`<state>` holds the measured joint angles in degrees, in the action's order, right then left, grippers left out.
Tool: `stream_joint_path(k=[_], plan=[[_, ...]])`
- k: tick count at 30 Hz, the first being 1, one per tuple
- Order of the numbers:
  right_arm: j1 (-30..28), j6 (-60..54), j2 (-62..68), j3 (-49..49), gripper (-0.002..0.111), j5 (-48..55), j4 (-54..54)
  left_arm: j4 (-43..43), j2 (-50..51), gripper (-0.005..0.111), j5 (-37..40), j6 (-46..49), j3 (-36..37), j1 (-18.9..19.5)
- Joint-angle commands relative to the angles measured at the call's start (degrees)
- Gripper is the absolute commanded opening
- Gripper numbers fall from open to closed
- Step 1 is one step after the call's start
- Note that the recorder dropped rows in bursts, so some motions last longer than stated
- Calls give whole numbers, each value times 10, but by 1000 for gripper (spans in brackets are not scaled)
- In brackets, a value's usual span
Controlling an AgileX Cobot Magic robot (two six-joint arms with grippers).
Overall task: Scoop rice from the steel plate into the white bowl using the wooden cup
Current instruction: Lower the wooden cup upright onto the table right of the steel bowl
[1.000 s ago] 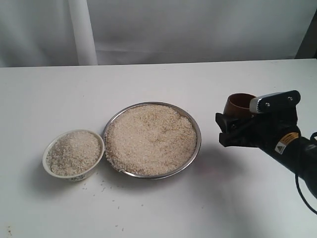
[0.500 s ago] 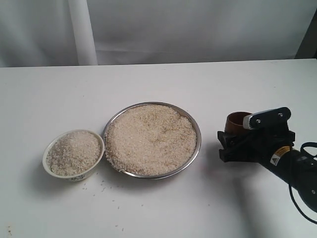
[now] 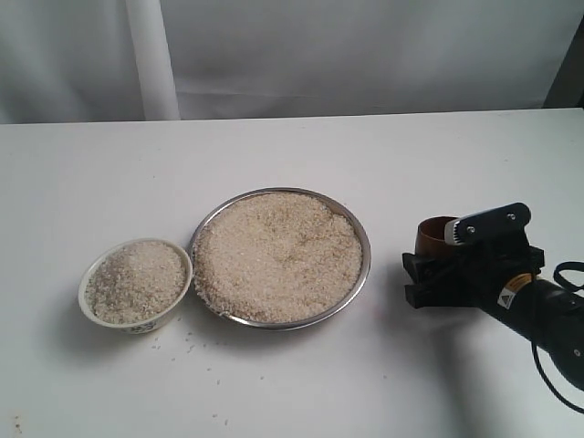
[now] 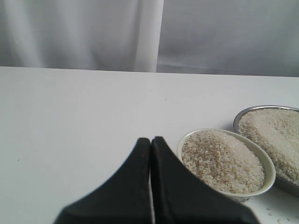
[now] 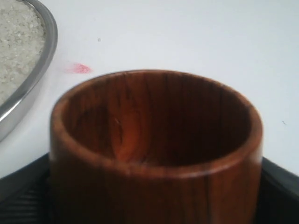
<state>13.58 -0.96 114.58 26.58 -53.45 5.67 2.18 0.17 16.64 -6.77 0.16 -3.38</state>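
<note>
Table (image 3: 292, 146): white and plain, backed by a pale curtain (image 3: 383, 46).

Steel plate (image 3: 367, 257): sits near the middle of the table in the exterior view. Wide, shallow, shiny. Holds rice (image 3: 278, 255) almost to the rim, with an uneven surface.

White bowl (image 3: 135, 326): stands just beside the steel plate, on its left in the exterior view. Rims close or touching, cannot tell which. Filled with a low mound of rice; dark print near the base.

Loose grains (image 3: 190, 345): lie scattered on the table in front of the bowl and plate.

Wooden cup (image 3: 431, 234): stands to the right of the steel plate, apart from it and low by the table. Upright, mouth up, glossy reddish-brown. Inside dark, with no rice visible in the right wrist view. Contact with the table cannot be told.

Right gripper (image 3: 427, 265): clamped on the wooden cup, black fingers against opposite sides of its wall.

Left gripper (image 4: 150, 142): outside the exterior view. Fingers pressed together and grasping nothing, over bare table, with the white bowl a little beyond the tips.

Pink mark (image 5: 80, 68): a small smudge on the table between the cup and the plate rim.
</note>
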Motion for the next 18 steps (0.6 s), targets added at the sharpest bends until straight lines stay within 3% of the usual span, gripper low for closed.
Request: stream_joint_path(k=[1,4,7,10,15,18], plan=[[-4,-3,0,-1,0,25,-4,-3,-2,0,-3,-2,-2,-2],[-4,-3,0,-1,0,32,-1,-3,-2,0,-3,-3,-2,-2],[-4,-3,0,-1,7,35,-1,-3,-2,0,-3,-3,-2,-2],[-4,-3,0,-1,28,34,3,-3,-2,0,-3,-3,-2,-2],[-4,-3,0,-1,75,29,3,-3,-2,0,-3,-2,-2,-2],[-3,-3,0,-1,91,14,3,-3,-2,0,-3,-2,-2,-2]])
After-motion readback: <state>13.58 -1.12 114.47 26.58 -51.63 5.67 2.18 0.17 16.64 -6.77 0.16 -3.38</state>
